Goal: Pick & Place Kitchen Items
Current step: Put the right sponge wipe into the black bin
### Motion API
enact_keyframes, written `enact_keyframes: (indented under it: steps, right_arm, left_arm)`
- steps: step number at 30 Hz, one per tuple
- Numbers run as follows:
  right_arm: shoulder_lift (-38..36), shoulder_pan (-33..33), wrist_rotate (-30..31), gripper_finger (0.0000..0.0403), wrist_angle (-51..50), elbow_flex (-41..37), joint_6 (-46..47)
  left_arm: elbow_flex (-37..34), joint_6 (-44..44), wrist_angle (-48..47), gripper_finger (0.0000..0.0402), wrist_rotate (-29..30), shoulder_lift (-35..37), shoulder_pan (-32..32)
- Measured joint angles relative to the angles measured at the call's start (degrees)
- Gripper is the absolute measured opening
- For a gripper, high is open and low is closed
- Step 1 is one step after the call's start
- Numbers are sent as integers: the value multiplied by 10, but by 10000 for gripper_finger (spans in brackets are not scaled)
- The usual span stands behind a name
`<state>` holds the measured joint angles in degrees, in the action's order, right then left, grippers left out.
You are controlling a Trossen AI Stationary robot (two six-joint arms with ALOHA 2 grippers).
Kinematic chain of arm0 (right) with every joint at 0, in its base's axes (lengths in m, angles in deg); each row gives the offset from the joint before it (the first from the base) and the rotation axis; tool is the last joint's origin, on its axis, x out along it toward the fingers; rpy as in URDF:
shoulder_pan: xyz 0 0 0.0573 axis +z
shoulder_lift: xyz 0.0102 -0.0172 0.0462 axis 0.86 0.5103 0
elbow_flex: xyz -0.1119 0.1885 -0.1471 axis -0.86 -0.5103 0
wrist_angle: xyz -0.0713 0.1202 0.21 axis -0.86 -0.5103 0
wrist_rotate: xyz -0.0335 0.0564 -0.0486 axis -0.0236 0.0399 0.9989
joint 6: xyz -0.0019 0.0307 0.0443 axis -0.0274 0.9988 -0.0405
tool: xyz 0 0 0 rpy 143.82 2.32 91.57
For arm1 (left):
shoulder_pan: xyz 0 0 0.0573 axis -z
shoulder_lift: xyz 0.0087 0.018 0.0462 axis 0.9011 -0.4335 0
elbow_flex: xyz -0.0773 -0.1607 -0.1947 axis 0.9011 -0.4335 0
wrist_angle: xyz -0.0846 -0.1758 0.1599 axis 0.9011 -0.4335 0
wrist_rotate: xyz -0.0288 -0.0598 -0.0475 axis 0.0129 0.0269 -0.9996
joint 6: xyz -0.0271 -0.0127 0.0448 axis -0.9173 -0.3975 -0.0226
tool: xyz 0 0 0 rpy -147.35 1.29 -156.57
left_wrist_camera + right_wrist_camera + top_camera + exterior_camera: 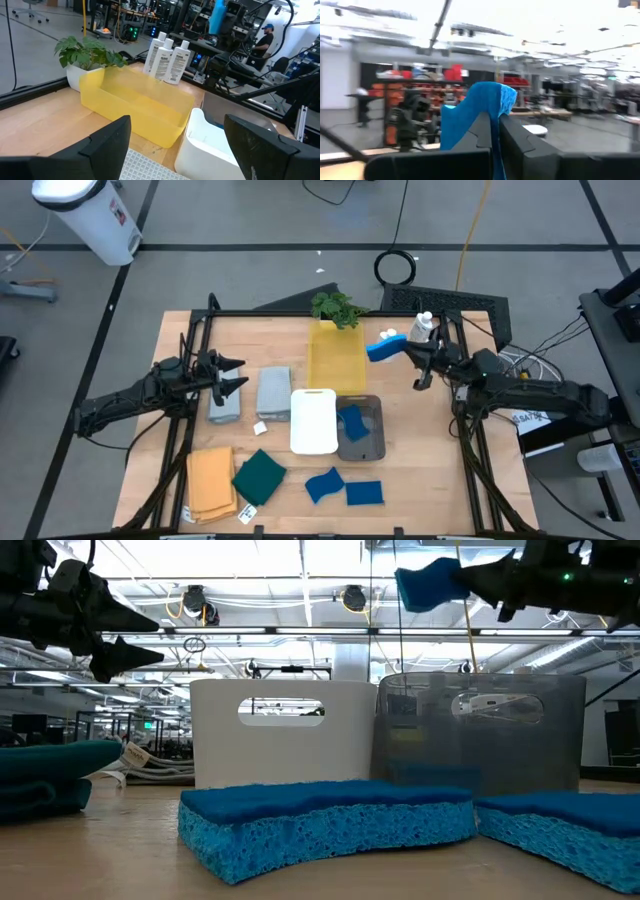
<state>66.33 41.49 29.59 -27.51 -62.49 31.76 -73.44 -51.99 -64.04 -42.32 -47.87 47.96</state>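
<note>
Just beside the yellow bin (335, 358), the right hand (408, 350) pinches a blue sponge (383, 347) aloft; carry it level over the grey bin before releasing. Left hand (236, 376) waits, spread and empty.

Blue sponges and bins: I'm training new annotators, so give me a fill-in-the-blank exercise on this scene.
1. The right gripper is shut on a bright-blue ____.
2. The left gripper, its fingers ____, hovers above the folded grey cloth.
3. One blue sponge lies inside the ____ plastic bin.
4. The leafy green plant stands at the far end of the ____ bin.

Missing words: sponge; open; grey; yellow
</note>
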Motion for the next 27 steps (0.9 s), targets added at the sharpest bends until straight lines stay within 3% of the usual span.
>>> enact_keyframes:
  steps: [16,27]
  right_arm:
    - [37,-32,-247,0,65,-1,-2]
    - [89,-3,-306,0,69,-1,51]
  left_arm:
    - [0,0,0,324,0,0,0]
    - [0,0,0,324,0,0,0]
